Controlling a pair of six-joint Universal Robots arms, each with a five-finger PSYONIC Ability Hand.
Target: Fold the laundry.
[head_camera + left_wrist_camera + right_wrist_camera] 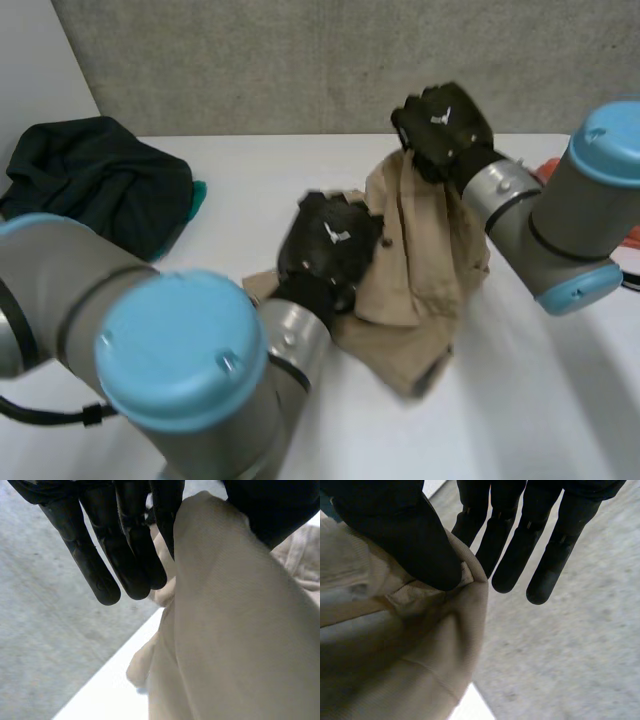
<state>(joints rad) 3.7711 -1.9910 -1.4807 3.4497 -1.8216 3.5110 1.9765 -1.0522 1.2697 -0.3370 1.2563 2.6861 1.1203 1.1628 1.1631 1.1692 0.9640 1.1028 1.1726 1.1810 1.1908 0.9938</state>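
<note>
While pinched at two points of its upper edge, hangs half raised: beige garment [420, 270], lower folds heaped on the worktop [250, 180]. Held edge slanting from low and near to high and far. Lower end nipped by the left hand [325, 250], cloth caught between thumb and the nearest of its straight fingers [125, 555]. Upper end nipped by the right hand [440, 125], thumb pressing a hem against one finger, the rest straight and free. Likely next: drawing the hands apart along that slant. Well apart at the left, a dark garment heap [95, 180].
</note>
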